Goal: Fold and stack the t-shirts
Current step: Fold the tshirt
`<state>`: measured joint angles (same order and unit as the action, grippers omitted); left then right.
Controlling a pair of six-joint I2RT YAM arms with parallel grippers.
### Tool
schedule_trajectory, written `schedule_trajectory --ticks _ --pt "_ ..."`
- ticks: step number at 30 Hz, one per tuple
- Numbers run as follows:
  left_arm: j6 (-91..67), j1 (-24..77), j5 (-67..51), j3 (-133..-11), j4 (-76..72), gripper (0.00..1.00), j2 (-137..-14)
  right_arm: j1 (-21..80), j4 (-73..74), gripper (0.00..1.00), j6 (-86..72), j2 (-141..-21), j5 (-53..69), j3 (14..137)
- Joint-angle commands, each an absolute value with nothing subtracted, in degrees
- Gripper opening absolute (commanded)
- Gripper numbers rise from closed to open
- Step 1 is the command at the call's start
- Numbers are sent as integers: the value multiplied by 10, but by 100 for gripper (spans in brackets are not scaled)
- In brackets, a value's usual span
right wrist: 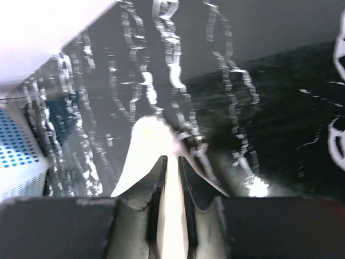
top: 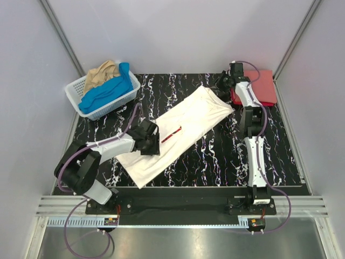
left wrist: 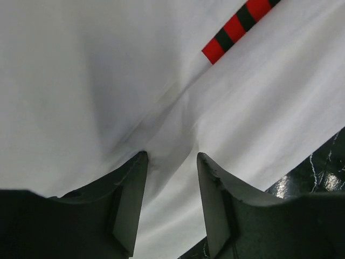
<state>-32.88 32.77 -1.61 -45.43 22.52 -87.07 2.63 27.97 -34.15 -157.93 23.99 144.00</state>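
Observation:
A white t-shirt [top: 188, 118] lies spread diagonally across the black marbled table, and its red-and-black chest print [top: 171, 135] shows as a thin stripe. My left gripper [top: 152, 141] sits low on the shirt's near-left part. In the left wrist view its fingers [left wrist: 132, 183] stand apart, tips pressed into the white cloth [left wrist: 81, 81], with a raised fold running between them and the print [left wrist: 237, 27] beyond. My right gripper [top: 220, 83] is at the shirt's far right corner. It [right wrist: 171, 159] is shut on a pinch of the white cloth [right wrist: 145, 140]. A red t-shirt [top: 261, 86] lies folded at the far right.
A white lattice basket [top: 74, 91] at the far left holds a blue t-shirt [top: 108, 91] and a tan one [top: 102, 73]; its wall [right wrist: 16, 156] also shows in the right wrist view. Bare marbled table [top: 226, 156] lies right of the white shirt. Grey walls close in the sides.

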Motion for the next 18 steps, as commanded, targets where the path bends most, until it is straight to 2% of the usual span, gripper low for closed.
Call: schedule_trajectory --ticks 1,6,9,13,18 --pt "-357 374 13 -457 198 48 -907 34 316 21 -339 -1519 253 1472" --pt "-403 419 39 -428 197 48 -904 33 318 41 -335 -1360 184 1321" --pt "-430 445 61 -396 194 49 -877 33 318 45 -332 -1272 153 1200" --pt "-488 471 77 -347 189 50 -833 30 295 44 -317 -1185 95 1007" --pt "-500 478 40 -323 166 52 -760 22 224 40 -321 -1107 52 860"
